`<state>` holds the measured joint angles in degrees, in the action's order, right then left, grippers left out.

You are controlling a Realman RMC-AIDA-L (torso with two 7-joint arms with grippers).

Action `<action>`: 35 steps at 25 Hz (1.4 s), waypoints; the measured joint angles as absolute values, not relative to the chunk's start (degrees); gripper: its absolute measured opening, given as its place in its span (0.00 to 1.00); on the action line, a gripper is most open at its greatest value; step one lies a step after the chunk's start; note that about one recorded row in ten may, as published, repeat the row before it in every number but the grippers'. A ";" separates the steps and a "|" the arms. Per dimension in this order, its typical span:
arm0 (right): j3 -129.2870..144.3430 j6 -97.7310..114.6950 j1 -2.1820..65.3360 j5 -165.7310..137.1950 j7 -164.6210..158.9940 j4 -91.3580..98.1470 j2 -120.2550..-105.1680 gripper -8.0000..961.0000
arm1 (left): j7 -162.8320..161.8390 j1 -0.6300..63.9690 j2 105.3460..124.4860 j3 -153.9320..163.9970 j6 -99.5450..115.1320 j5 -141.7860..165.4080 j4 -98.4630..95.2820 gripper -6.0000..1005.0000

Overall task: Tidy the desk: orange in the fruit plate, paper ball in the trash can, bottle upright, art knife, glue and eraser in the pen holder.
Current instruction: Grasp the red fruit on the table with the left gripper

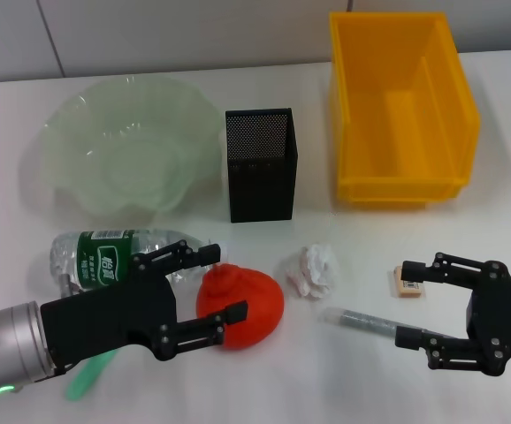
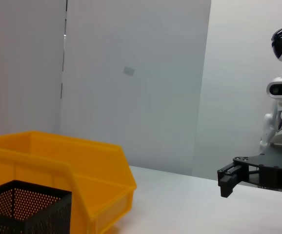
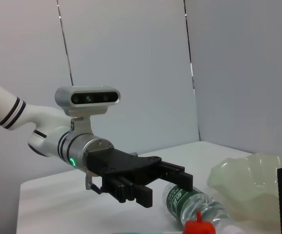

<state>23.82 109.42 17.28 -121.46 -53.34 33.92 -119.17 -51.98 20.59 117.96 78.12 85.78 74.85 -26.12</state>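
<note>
Left gripper is wide open right at the orange, one finger on either side of its near edge, not squeezing yet. I'd push in a bit further so the fingers span the middle, then close gently and lift toward the green plate behind. Right gripper hangs open near the eraser and glue stick.

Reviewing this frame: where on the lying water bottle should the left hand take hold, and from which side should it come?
Probably the bottle's labelled mid-body, coming from above with the fingers across its width. It lies on its side on the table, long axis running left-right in the head view, so the round body is narrowest across. The open left hand hovers just in front of it, beside the orange.
</note>
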 joint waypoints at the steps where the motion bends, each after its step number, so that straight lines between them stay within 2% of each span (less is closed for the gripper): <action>1: 23.81 109.42 17.28 -121.46 -53.34 33.92 -119.14 0.84 | -51.98 20.67 118.00 78.12 85.73 74.84 -26.15 0.77; 31: 23.81 109.13 17.38 -121.46 -53.26 33.65 -119.18 0.84 | -45.57 21.59 119.13 84.18 74.92 74.03 -23.59 0.76; 35: 23.81 109.13 17.54 -121.46 -53.26 33.21 -119.18 0.84 | -45.09 21.99 119.18 86.40 74.39 70.03 -23.05 0.62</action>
<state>23.82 109.13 17.54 -121.46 -53.26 33.21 -119.18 -45.08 21.99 119.18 86.40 74.39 70.03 -23.05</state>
